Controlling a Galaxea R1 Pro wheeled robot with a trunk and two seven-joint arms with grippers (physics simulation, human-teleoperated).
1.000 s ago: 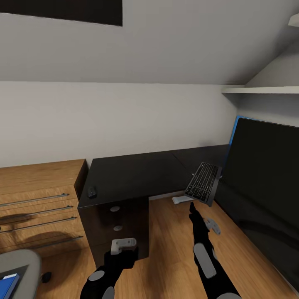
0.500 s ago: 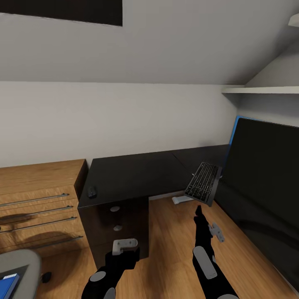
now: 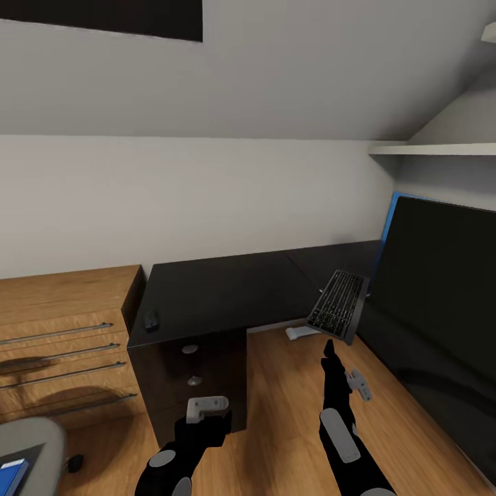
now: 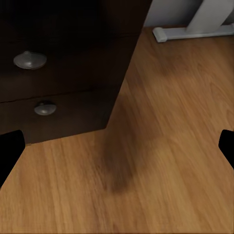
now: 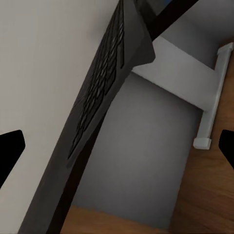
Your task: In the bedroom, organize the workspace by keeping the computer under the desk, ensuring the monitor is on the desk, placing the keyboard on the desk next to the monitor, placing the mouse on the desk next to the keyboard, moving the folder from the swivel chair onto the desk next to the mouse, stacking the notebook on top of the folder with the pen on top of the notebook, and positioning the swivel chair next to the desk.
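The black-topped desk (image 3: 220, 286) runs from the middle to the right. A small black mouse (image 3: 150, 320) lies near its left front corner. The keyboard (image 3: 337, 303) (image 5: 100, 92) stands steeply tilted at the desk's front edge, beside the big black monitor (image 3: 441, 310). My right gripper (image 3: 342, 365) (image 5: 117, 146) is open just below the keyboard, apart from it. My left gripper (image 3: 205, 410) (image 4: 117, 148) is open over the floor, facing a black box (image 3: 193, 375) (image 4: 58, 73) with round grey knobs under the desk; I cannot tell whether it is the computer. At the bottom left corner, the blue folder (image 3: 9, 474) lies on the swivel chair (image 3: 38, 441).
An oak drawer unit (image 3: 62, 331) with bar handles stands left of the desk. A white desk foot (image 3: 302, 332) (image 4: 190, 31) (image 5: 209, 97) rests on the oak floor (image 3: 289, 413). A white shelf (image 3: 434, 148) hangs above the monitor under the sloped wall.
My right gripper has dropped slightly below the keyboard and its wrist has turned. The view has shifted a little, pushing the chair and folder further into the corner. The left arm has barely moved.
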